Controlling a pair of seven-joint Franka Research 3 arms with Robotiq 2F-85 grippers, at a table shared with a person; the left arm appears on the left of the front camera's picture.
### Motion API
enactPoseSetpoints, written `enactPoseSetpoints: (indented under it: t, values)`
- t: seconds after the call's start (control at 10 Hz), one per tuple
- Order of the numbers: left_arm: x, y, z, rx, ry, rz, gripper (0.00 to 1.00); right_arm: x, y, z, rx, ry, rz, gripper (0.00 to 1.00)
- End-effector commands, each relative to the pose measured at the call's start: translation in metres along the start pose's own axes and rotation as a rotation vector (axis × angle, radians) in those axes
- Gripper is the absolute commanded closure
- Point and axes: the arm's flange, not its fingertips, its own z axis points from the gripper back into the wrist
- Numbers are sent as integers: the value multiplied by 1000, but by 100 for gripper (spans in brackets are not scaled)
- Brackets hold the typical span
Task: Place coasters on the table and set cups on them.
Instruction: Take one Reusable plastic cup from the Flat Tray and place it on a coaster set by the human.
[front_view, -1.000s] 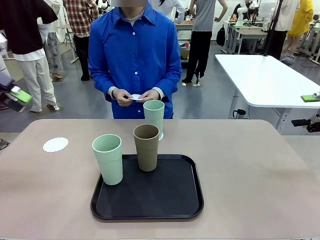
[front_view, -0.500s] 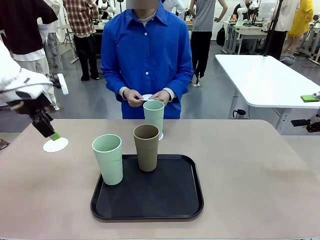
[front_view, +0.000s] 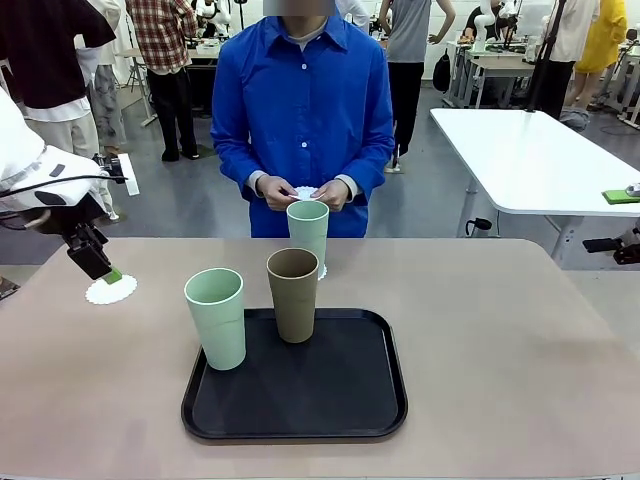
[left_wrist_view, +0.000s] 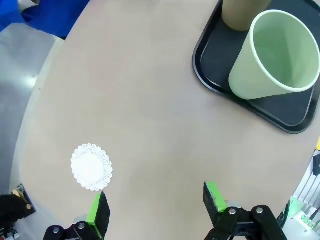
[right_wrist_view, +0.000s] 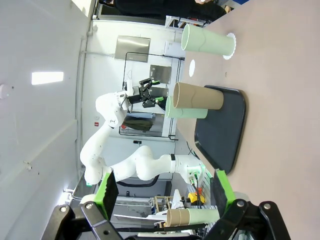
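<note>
My left end effector (front_view: 108, 272) is at the counter's (front_view: 500, 330) left edge with its fingers apart and nothing between them. It sits just above the lone coaster (front_view: 111, 290). In the wrist view that coaster (left_wrist_view: 91, 167) lies just beside one green pad, outside the gap of the left end effector (left_wrist_view: 156, 202). I can't tell whether the pad touches it.

My right end effector (right_wrist_view: 165, 189) has its fingers apart too and holds nothing.

The near mint cup (front_view: 216, 318) and the brown cup (front_view: 293, 295) stand upright on the black tray (front_view: 340, 400), mid-counter. The far mint cup (front_view: 307, 235) stands behind the tray on a second coaster (front_view: 321, 271), whose lace edge peeks out at the base. The person's hands (front_view: 300, 190) hold a third coaster (front_view: 305, 192) just above that cup.
</note>
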Motion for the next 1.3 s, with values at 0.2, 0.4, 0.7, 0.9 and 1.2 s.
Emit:
enactPoseSetpoints:
  t: [0.2,0.4,0.7,0.9,1.2]
  values:
    - [-13,19,-20,-283,-157,-228,0,-2,2,0,7,1,5,0]
    - [-33,35,-37,-464,-373,-441,0,-2,2,0,7,1,5,0]
    - [-54,52,-71,-601,-728,-510,0,-2,2,0,7,1,5,0]
    - [-65,55,-96,-665,-855,-450,0,-2,2,0,7,1,5,0]
    - [-68,51,-116,-673,-927,-345,0,-2,2,0,7,1,5,0]
